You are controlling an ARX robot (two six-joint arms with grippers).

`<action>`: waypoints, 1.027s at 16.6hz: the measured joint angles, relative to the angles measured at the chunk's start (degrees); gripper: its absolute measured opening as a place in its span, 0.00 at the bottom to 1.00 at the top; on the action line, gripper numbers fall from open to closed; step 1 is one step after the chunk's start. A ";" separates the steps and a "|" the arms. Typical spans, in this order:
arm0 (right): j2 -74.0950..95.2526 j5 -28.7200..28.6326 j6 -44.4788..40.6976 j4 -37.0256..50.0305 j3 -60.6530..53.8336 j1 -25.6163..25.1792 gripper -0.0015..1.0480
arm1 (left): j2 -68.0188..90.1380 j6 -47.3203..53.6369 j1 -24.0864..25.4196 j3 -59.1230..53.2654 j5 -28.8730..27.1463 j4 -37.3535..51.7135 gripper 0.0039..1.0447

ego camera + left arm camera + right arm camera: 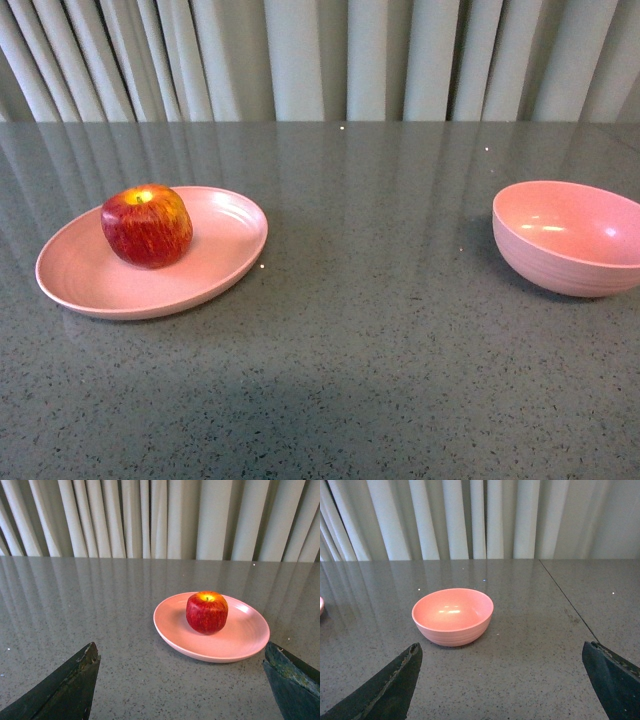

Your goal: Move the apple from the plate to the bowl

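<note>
Your streaked red apple (146,225) sits on the shallow matte pink plate (70,275), well apart from the deep, ringed bowl (560,265) on the speckled grey tabletop (380,350). Only the wrist views show the left gripper (181,647) and right gripper (502,645), both spread wide.

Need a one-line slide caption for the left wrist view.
Left gripper open and short of the red apple, which sits on a pink plate on the grey table, curtain behind.

Pale pleated curtain (320,60) behind glossy grey table (380,350)
</note>
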 joint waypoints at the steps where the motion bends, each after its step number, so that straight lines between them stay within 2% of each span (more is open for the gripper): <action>1: 0.00 0.00 0.00 0.00 0.00 0.00 0.94 | 0.00 0.00 0.00 0.00 0.00 0.00 0.94; 6: 0.00 0.00 0.00 0.02 0.00 0.00 0.94 | 0.00 0.00 0.00 0.00 0.00 0.00 0.94; 7: 1.53 1.14 2.47 -5.09 1.29 -0.11 0.94 | 0.00 0.00 0.00 0.00 0.02 0.00 0.94; 8: 4.48 1.05 4.76 -5.57 1.92 -1.05 0.94 | 0.00 0.00 0.00 0.00 0.00 0.00 0.94; 11: 11.98 -2.25 8.46 2.36 5.79 -6.14 0.94 | 0.00 0.00 0.00 0.00 0.00 0.00 0.94; 15: 35.95 -7.72 8.41 19.45 17.70 -7.82 0.94 | 0.00 0.00 0.00 0.00 0.02 0.00 0.94; 17: 50.31 -9.20 7.50 19.85 27.71 -6.58 0.94 | 0.00 -0.02 0.00 0.00 -0.02 0.00 0.94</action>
